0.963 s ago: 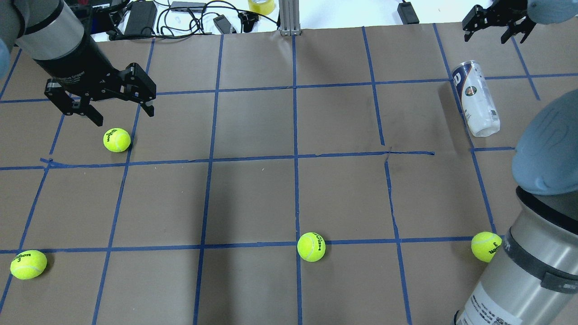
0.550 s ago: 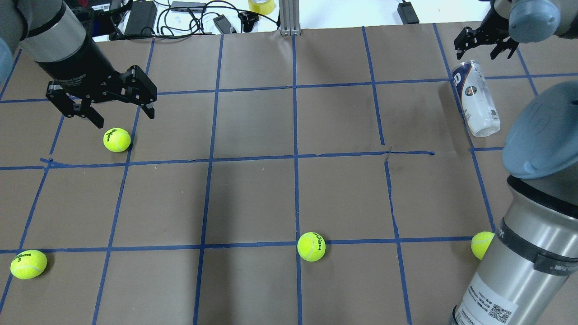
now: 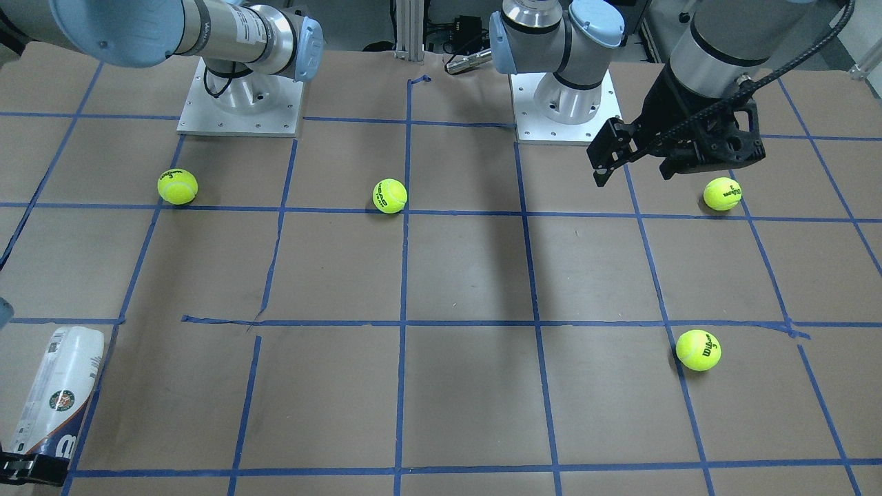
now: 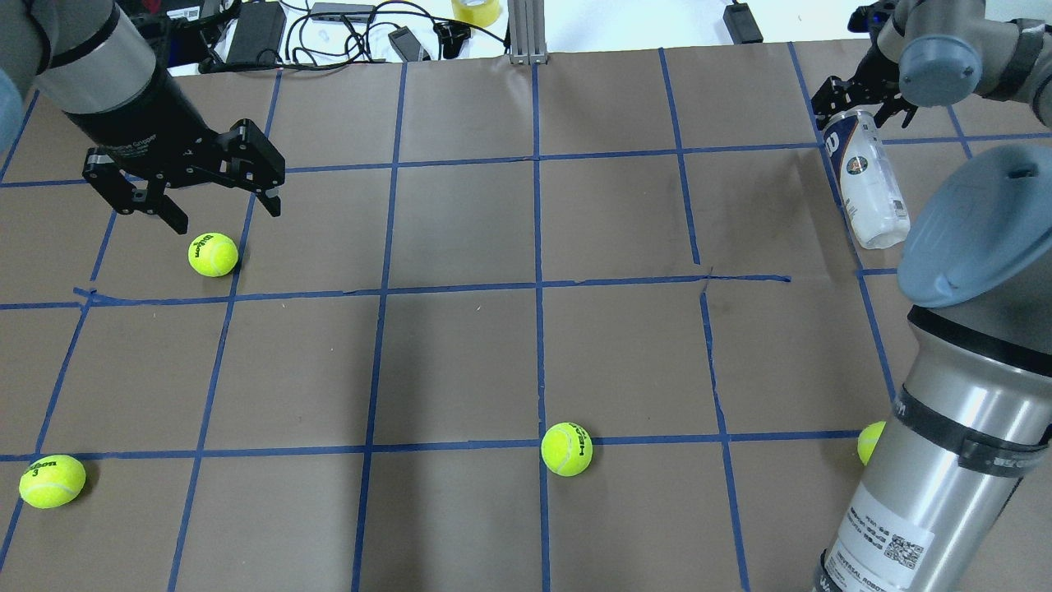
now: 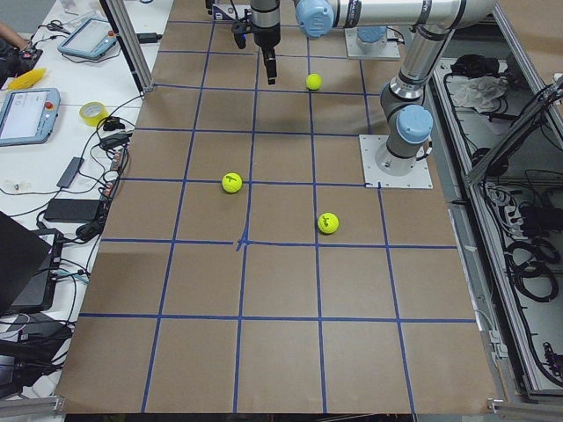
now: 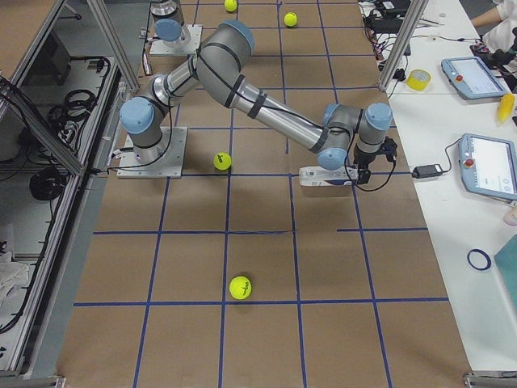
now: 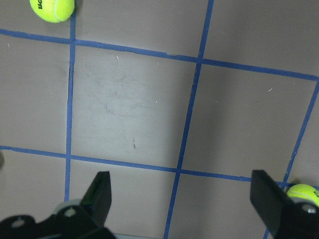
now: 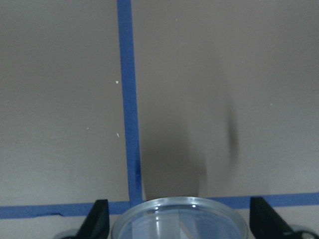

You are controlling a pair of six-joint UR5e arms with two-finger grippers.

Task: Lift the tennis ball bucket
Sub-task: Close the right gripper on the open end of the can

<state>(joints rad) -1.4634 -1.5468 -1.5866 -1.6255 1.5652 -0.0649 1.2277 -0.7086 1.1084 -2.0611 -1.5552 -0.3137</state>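
Note:
The tennis ball bucket is a clear tube with a white and navy label. It lies on its side at the table's far right and also shows in the front view. My right gripper is open and straddles the tube's far end. In the right wrist view the tube's round end sits between the two fingers. My left gripper is open and empty, hovering just beyond a tennis ball at the far left.
Three more tennis balls lie near the front: left, middle, and right, half hidden by my right arm. Cables, adapters and a tape roll sit beyond the table's back edge.
My right gripper has come down and toward the tube, from beyond it to around its far end. The left arm has barely moved.

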